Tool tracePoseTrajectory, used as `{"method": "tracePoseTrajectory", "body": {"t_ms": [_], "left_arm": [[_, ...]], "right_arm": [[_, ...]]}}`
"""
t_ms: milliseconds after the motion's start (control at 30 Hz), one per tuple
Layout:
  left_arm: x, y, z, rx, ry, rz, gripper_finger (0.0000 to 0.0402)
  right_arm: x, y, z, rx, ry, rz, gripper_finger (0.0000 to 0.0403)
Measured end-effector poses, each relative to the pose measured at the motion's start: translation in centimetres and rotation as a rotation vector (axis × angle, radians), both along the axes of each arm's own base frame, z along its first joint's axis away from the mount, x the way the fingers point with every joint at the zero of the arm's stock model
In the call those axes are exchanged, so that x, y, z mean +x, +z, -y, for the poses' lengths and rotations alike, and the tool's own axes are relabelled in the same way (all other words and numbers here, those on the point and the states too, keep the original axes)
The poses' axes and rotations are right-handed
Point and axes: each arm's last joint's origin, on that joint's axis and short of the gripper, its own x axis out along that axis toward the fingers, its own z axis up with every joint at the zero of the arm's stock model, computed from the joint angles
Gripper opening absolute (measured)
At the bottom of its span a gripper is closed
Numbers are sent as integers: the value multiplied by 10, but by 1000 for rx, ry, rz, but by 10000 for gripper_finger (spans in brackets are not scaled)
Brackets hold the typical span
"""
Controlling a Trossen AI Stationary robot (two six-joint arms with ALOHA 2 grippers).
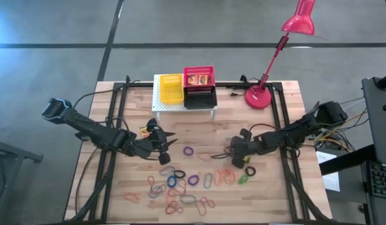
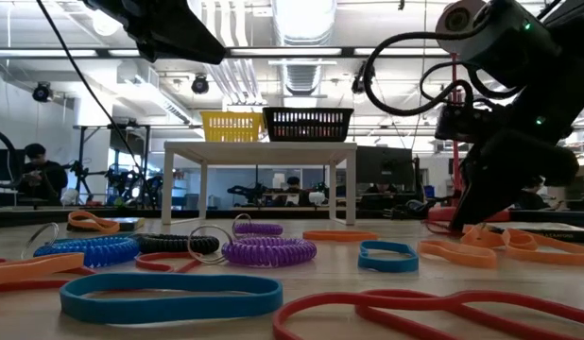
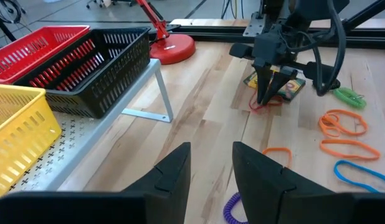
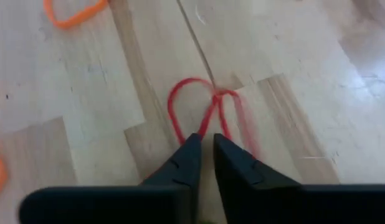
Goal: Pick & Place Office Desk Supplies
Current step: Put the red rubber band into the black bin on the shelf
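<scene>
barely underway: right gripper (image 4: 206,144) pinched shut on a thin red elastic loop (image 4: 205,109) lying on the wooden table (image 4: 86,93); left gripper (image 3: 211,163) parted, empty, raised near the mesh baskets (image 1: 183,87). dozens of coloured loops (image 1: 180,187) left scattered.

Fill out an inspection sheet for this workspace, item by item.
Surface: wooden table.
Job's things: elastic loops scattered; crayon box near right gripper.
Clutter: yellow basket, red basket and black basket on white shelf; red desk lamp.
Grippers: right gripper pinching a red loop on the table; left gripper open, holding nothing.
Cables: along both arms.
Surroundings: people at desks behind.
</scene>
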Motion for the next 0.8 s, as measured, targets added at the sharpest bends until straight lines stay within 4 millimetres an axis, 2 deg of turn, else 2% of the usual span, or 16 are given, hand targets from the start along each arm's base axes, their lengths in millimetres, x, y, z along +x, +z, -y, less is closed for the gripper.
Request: {"method": "tracePoseTrajectory", "body": {"t_ms": [167,333,500,667,800], "left_arm": [[0,0,0,0,0,0,122],[0,0,0,0,-1,0,122],[0,0,0,2,-1,-4,122],[-1,-2,0,-4,6,-19,122],[-2,-5,0,-6,7,-23,122]], "right_arm": [[8,5,-1,-29,46,78,9],[31,32,-5,-69,113,250,8],[55,74,-4,-94,126,365,8],[56,90,3,-75,59,174,9],[47,86,5,-12,-10,-8,32]]}}
